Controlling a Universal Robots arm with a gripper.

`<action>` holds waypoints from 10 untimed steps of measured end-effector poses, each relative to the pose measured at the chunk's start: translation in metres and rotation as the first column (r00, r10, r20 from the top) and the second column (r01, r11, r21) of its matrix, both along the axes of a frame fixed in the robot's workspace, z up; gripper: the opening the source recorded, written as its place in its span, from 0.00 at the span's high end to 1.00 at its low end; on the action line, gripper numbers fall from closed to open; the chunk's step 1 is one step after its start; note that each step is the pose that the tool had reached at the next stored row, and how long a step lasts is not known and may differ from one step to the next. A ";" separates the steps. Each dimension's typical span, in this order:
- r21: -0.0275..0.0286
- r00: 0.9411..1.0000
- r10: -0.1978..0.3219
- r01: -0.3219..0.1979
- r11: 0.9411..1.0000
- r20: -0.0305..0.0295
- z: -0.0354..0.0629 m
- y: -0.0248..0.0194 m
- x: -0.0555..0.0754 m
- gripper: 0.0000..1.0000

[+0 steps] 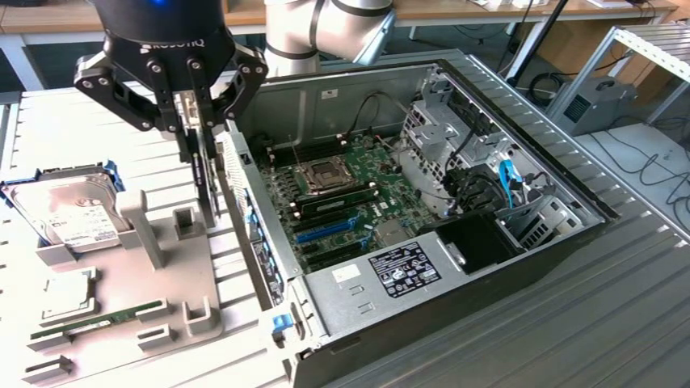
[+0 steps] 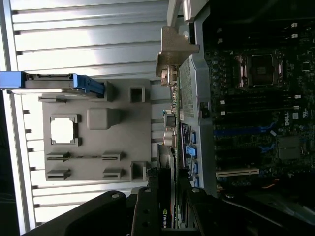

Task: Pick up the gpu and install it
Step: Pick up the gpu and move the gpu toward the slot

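Observation:
The gpu [image 1: 200, 174] is a thin black card held edge-on and upright in my gripper [image 1: 196, 121], whose fingers are shut on its upper part. It hangs well above the table, over the gap beside the grey fixture tray [image 1: 161, 267], close beside the rear wall of the open computer case [image 1: 539, 242], on the exterior view's left of it. In the wrist view the gpu [image 2: 166, 167] runs away from my gripper [image 2: 168, 206] along the case wall. Its silvery metal bracket [image 2: 173, 49] is at the far end. The motherboard [image 1: 345, 182] lies inside the case, with blue expansion slots [image 1: 323, 230] near the rear wall.
On the fixture tray stand a silver hard drive [image 1: 70, 212] in a blue carrier, a CPU chip [image 1: 65, 295] and a green RAM stick [image 1: 97, 319]. Drive cages and cables [image 1: 474, 174] fill the case's far side. A power supply [image 1: 405, 271] sits at its near end.

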State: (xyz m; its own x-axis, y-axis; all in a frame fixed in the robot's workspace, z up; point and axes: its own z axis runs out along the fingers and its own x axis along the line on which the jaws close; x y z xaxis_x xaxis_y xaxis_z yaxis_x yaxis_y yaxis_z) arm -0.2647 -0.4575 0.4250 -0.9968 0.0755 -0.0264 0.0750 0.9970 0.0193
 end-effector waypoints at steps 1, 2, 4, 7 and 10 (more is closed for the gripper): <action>0.000 1.000 0.000 0.000 1.000 0.000 0.0000 0.0000 0.000 0.74; 0.000 1.000 0.000 0.000 1.000 0.000 0.0000 0.0000 0.001 0.74; 0.000 1.000 0.000 0.000 1.000 0.000 0.0000 0.0000 0.001 0.74; 0.000 1.000 0.000 0.000 1.000 0.000 0.0000 0.0000 0.002 0.74; 0.000 1.000 0.000 0.000 1.000 0.000 0.0000 0.0000 0.003 0.74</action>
